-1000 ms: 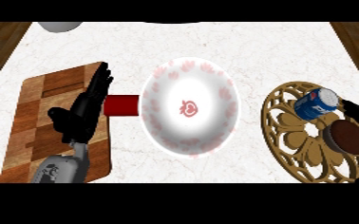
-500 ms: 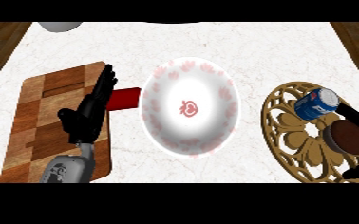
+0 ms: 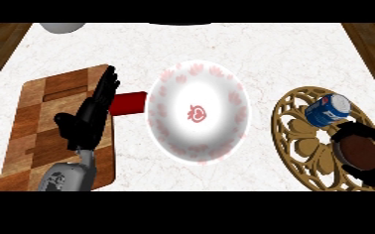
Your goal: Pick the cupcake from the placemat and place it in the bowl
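The right hand (image 3: 359,131) seems to clasp the cupcake (image 3: 359,151) on the placemat (image 3: 293,129). It should lift straight, avoiding the can (image 3: 328,110), toward the bowl (image 3: 198,113). The left hand (image 3: 92,114) rests with straight fingers.

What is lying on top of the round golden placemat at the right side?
On the placemat a blue can stands upright. Beside it sits the brown cupcake, partly covered by the right hand, whose dark fingers curl around it.

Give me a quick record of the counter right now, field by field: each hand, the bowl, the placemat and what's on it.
left hand: open, fingers straight, over the wooden board
right hand: at the right edge, curled round the cupcake
bowl: centre, white with red pattern, empty
placemat: right, round, openwork
can: blue, standing on the placemat
red block: beside the bowl
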You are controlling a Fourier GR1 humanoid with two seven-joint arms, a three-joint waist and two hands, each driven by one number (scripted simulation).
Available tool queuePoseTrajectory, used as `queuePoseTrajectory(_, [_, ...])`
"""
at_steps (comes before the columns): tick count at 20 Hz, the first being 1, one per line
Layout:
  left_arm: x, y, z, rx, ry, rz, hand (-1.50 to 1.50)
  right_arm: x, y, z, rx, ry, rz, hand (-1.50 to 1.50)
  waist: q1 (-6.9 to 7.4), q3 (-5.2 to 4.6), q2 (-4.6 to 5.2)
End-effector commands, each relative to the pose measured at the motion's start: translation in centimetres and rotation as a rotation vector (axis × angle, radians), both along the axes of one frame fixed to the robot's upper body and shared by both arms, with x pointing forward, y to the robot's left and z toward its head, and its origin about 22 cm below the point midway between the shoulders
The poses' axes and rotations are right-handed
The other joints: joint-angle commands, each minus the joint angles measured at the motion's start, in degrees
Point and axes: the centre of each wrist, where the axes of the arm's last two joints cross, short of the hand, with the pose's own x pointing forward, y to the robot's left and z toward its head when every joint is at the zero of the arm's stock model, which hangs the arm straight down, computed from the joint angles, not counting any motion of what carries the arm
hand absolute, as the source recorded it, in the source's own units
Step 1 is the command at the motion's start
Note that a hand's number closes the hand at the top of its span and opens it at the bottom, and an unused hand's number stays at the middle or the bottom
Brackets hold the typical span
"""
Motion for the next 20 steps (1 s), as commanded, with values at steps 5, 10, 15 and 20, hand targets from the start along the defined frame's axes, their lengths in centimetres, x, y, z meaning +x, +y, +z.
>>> queuePoseTrajectory(5, [-0.5,0.5,0.2,-0.014,0.003,0.006,0.0,-1.4,3.6,-1.4,0.158,0.066,0.241,1.5,-0.79,0.5,0.02])
queuePoseTrajectory(10, [0.0,-0.2,0.3,0.013,0.001,-0.04,0.0,-0.8,18.2,-3.3,0.257,0.052,0.788,1.5,3.01,0.27,-0.05])
queuePoseTrajectory(15, [-0.3,0.5,0.5,0.004,0.023,0.008,0.0,-5.1,25.5,-2.1,0.518,-0.008,0.962,1.5,-0.24,0.43,-0.6])
queuePoseTrajectory(20, [-0.8,0.6,-0.6,0.002,0.009,0.033,0.0,-8.4,25.9,5.4,0.598,-0.206,1.008,1.5,-2.38,0.43,-0.35])
